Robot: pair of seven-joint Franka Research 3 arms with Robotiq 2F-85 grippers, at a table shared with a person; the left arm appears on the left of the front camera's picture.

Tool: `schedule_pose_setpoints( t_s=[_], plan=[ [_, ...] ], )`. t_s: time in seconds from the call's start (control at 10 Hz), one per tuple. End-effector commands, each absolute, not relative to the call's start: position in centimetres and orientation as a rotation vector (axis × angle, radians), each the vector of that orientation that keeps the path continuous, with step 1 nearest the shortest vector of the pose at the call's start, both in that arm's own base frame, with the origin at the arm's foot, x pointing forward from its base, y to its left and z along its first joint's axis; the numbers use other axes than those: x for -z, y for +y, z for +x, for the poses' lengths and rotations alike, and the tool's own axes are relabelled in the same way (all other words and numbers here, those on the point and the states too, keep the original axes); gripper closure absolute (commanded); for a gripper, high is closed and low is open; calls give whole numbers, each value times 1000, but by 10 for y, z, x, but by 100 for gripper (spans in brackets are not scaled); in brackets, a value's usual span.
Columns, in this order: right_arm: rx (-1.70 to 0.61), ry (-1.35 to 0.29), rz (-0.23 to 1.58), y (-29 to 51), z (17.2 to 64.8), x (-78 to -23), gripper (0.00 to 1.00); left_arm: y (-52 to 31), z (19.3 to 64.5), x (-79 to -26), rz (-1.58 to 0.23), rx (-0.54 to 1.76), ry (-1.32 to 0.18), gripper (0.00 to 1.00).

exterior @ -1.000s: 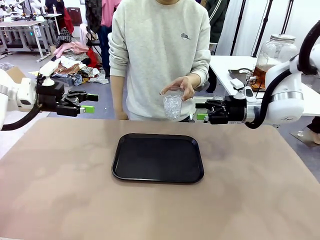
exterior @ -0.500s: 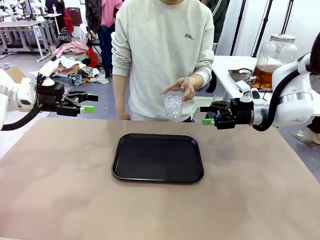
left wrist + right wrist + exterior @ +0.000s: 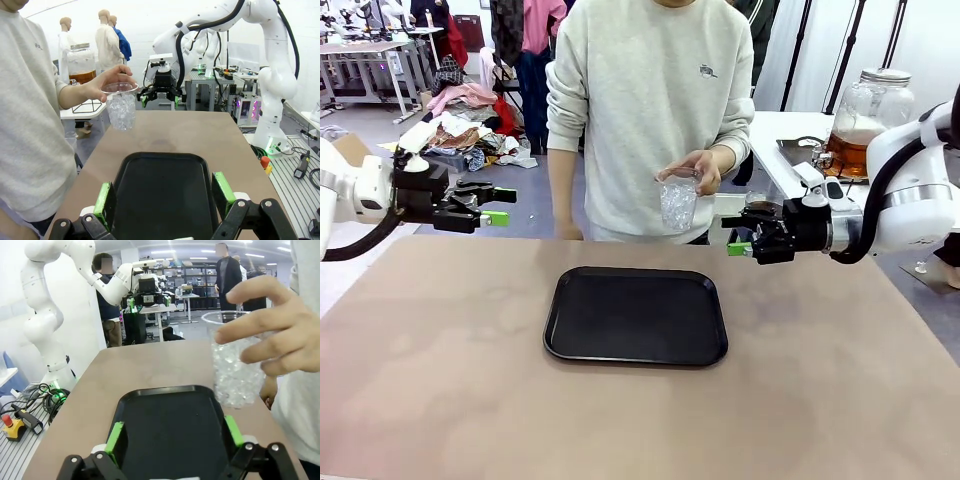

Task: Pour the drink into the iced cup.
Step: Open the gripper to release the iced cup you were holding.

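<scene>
A person's hand holds the clear iced cup (image 3: 678,203) in the air above the table's far edge, behind the black tray (image 3: 635,315). The drink, amber in a large lidded glass jar (image 3: 865,115), stands on a white side table at the back right. My right gripper (image 3: 734,235) hangs open just right of the cup, apart from it. My left gripper (image 3: 502,205) is open at the far left, empty. In the right wrist view the cup (image 3: 235,370) is close, beyond my open gripper (image 3: 174,435). The left wrist view has the cup (image 3: 121,107) far past my open gripper (image 3: 165,197).
The tray lies flat in the middle of the brown table (image 3: 440,380), with bare tabletop on all sides of it. The person stands at the far edge in a grey sweater (image 3: 650,100). Clothes and other tables lie behind.
The person's hand has carried the iced cup slightly to the right. My right gripper has drawn back to the right and dipped a little. The left arm has stayed still.
</scene>
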State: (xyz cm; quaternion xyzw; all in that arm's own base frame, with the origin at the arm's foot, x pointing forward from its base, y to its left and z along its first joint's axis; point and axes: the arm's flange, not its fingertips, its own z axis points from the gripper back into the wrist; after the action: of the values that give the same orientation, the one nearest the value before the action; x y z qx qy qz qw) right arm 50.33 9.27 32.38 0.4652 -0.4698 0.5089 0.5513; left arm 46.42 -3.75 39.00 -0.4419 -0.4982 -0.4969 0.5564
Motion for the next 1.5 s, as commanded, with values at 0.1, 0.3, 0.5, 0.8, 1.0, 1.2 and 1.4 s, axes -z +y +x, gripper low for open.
schedule_pose_setpoints(
  t_s=[0.1, 0.3, 0.5, 0.8, 1.0, 1.2, 1.4],
  plan=[
    [-1202, -1116, 1099, 93, 505, -325, 0, -38, 463, -392, -1040, 1176, -1178, 0],
    [-1202, -1116, 1099, 93, 505, -325, 0, -38, 463, -392, -1040, 1176, -1178, 0],
    [-1202, -1116, 1099, 93, 505, -325, 0, -38, 463, -392, -1040, 1176, -1178, 0],
    [-1202, -1116, 1099, 93, 505, -325, 0, -38, 463, -392, -1040, 1176, -1178, 0],
    [-1202, -1116, 1099, 93, 505, -325, 0, -38, 463, -392, -1040, 1176, -1178, 0],
    [-1202, -1116, 1099, 93, 505, -325, 0, -38, 463, -392, -1040, 1176, -1178, 0],
    [-1202, -1116, 1099, 93, 505, -325, 0, -38, 463, -392, -1040, 1176, -1178, 0]
  ],
)
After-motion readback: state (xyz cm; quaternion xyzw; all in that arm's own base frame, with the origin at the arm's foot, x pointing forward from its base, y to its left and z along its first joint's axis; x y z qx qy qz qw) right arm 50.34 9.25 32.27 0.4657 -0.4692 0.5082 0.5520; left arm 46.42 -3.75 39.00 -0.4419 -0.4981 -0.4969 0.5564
